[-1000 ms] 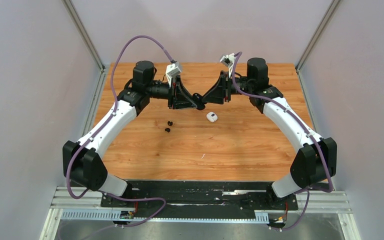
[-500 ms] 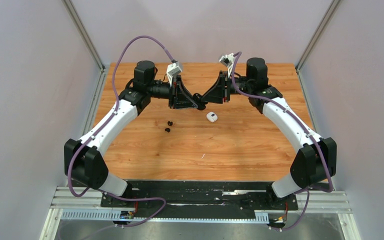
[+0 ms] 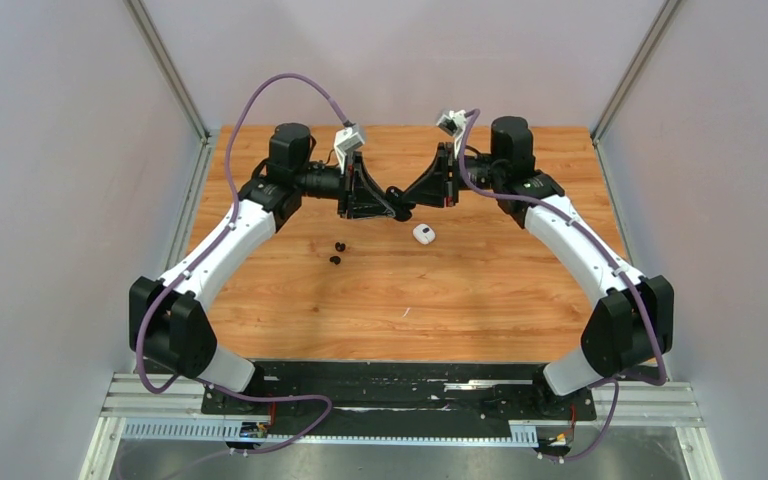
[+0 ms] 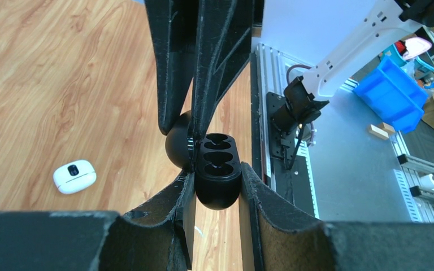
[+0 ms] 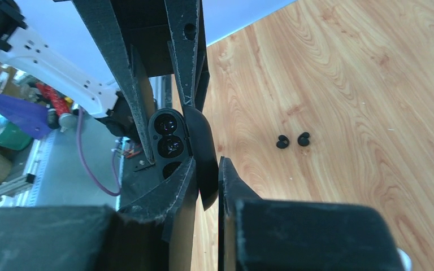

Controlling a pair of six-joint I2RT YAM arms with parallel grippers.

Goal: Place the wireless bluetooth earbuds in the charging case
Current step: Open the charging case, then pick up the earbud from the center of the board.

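Little has shifted since a second ago: the right arm [image 3: 580, 250] has edged its far joint slightly to the left and toward the front of the counter [image 3: 410, 300], while everything else sits where it did. The left arm [image 3: 225, 240] reaches in from the other side, so both arms meet tip to tip over the far middle of the wood.

The left claw [image 4: 217, 172] is closed on a black charging case [image 4: 219, 192]. Its two fingers press the sides of the base, and the two wells face up and out. The right claw [image 5: 206, 169] pinches the thin hinged lid [image 5: 200, 141] of the same case, with one finger on each face. The case is open and held in the air between the claws, clear of the counter.

A white pebble-shaped piece [image 3: 423, 234] with a small dark patch lies on the counter, just on the near side of the claws and a little to the right.

Two tiny black earbuds [image 3: 339, 245] lie side by side on the counter, close together. They sit nearer the left arm and apart from the case.
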